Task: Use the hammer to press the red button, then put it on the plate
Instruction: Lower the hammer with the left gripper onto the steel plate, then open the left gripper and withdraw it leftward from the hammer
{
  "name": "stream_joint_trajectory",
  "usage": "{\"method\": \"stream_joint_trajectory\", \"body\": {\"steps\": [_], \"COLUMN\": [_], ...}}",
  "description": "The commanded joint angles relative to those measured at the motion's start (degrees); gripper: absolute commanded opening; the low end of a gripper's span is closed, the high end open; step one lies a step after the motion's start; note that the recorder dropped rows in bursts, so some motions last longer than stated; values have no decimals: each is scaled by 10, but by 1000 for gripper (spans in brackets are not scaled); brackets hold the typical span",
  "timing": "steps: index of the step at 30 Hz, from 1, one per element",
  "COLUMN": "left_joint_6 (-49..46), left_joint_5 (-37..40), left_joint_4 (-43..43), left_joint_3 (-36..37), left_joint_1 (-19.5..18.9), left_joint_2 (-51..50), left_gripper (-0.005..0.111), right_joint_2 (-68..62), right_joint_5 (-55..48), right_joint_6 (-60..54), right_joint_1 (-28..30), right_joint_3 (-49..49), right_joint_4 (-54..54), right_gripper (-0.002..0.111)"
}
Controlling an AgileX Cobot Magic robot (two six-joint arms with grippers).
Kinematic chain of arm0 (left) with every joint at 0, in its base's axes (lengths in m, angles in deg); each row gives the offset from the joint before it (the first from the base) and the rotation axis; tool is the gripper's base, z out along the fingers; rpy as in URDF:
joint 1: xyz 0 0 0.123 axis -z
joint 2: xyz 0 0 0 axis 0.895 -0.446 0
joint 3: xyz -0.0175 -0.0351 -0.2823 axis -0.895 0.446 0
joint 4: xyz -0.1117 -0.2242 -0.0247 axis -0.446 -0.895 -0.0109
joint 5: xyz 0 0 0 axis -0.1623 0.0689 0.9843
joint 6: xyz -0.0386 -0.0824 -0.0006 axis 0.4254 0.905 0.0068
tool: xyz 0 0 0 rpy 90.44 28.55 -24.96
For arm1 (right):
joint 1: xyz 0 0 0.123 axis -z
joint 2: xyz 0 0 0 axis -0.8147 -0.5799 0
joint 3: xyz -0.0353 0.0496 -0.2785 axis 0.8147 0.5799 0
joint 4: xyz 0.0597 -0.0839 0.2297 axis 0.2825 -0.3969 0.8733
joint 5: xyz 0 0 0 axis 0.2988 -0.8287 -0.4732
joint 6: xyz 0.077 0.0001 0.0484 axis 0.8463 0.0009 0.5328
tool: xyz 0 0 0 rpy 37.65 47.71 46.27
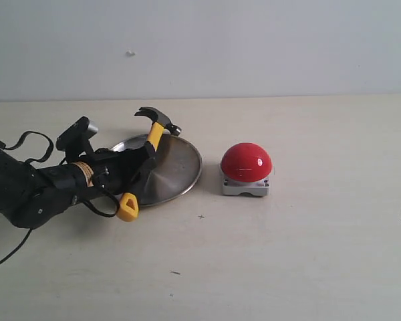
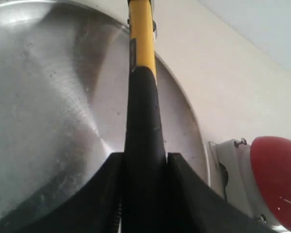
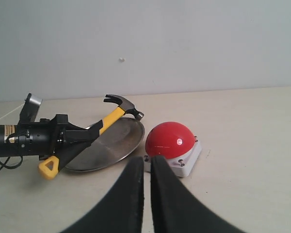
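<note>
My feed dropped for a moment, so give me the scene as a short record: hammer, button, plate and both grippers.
left gripper: jaws shut on the hammer, at its black grip
hammer: tilted over the plate, head raised beyond its rim
plate: on the table, left of the button in the exterior view
button: apart from plate, hammer not touching it
right gripper: jaws nearly together, empty

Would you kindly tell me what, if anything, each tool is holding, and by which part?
The left tool grips the hammer by the black part of its handle, between head and yellow loop; the right tool holds nothing.
</note>
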Motion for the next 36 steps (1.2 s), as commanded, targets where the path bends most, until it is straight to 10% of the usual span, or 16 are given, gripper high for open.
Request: {"method": "stream_joint_trajectory", "body": {"steps": [1, 10, 18, 24, 30, 36], "left_joint_6": [-3, -3, 9, 9, -32, -186], "left_joint_5": [-37, -37, -37, -3, 153, 221], "left_joint_4": [-2, -3, -5, -5, -10, -47], "left_joint_3": [-6, -9, -9, -9, -7, 22], "left_joint_1": [-3, -3, -3, -3, -10, -10], "left_joint_2": [-9, -28, -28, 25, 102, 184], "left_gripper": [0, 3, 49, 45, 3, 0], "right_joint_2": [3, 3, 3, 3, 3, 3], "right_joint_5": [0, 0, 0, 0, 0, 0], "right_joint_6": [-2, -2, -2, -2, -2, -2], "right_joint_1": [2, 2, 2, 2, 2, 2], "right_joint_3": [3, 3, 3, 3, 3, 3], "right_joint_4": [1, 1, 1, 1, 1, 1], "right_gripper": [6, 6, 6, 6, 6, 6]}}
